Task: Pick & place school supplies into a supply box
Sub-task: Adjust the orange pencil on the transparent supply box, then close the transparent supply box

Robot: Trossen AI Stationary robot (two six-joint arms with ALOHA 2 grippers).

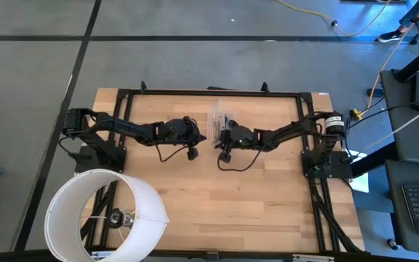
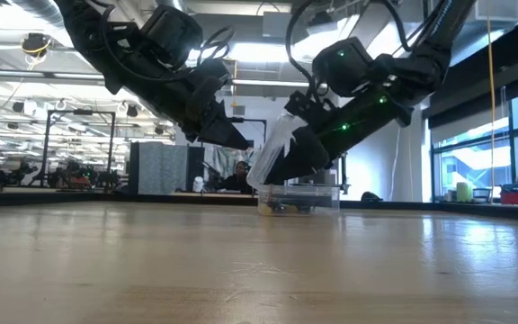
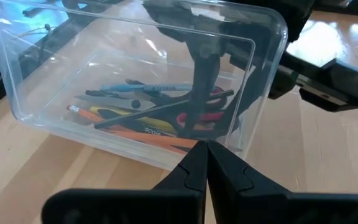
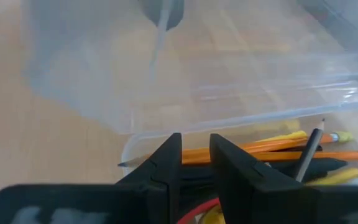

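The clear supply box [image 3: 48, 112] stands on the wooden table near its far middle, also seen as the box [image 2: 299, 199]. Inside it lie the school supplies [image 3: 142, 118]: orange, yellow, black and blue pens and pencils, and red-handled scissors. My right gripper [image 4: 195, 163] is at the box, part open beside a clear lid [image 2: 272, 144] that stands tilted above the box's end. Just short of the box's near wall, my left gripper [image 3: 205, 152] hangs shut with nothing in it; the low view shows this gripper [image 2: 246, 143] above the table. My right gripper holds nothing between the two fingers, slanting down from the table's right side. The lid rises steeply beyond the fingers, tilted over the box's end. Whether its lower edge rests on the box, I cannot tell.
A large white round cylinder [image 1: 108, 211] stands at the table's near left corner. A black frame [image 1: 209, 92] runs along the far edge and both sides. Bare wood [image 1: 253, 196] lies between the arms and the near edge.
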